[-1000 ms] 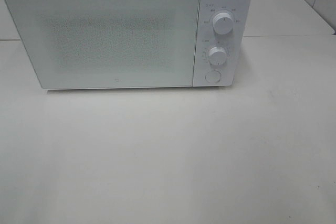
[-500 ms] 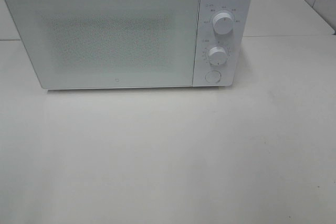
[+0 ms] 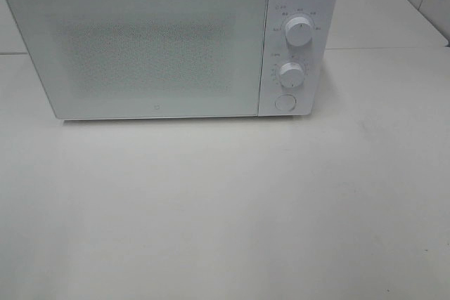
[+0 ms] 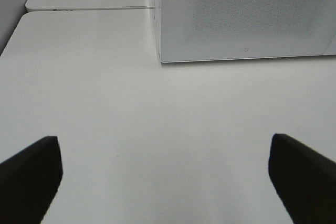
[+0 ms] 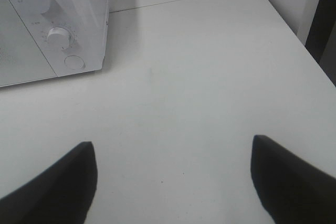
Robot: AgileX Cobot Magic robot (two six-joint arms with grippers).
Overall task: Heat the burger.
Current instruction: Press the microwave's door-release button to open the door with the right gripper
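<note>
While the microwave [image 3: 155, 47] stands with its door shut, the burger shows nowhere; whether it sits inside, I cannot tell. The left pincer [image 4: 163, 142] and right pincer [image 5: 172, 145] hang open and empty over the table [image 3: 225, 209] before the microwave. Heating seems not yet begun.

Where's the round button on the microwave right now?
In the exterior high view the round button sits at the bottom of the microwave's right-hand control panel, directly below the lower knob.
</note>
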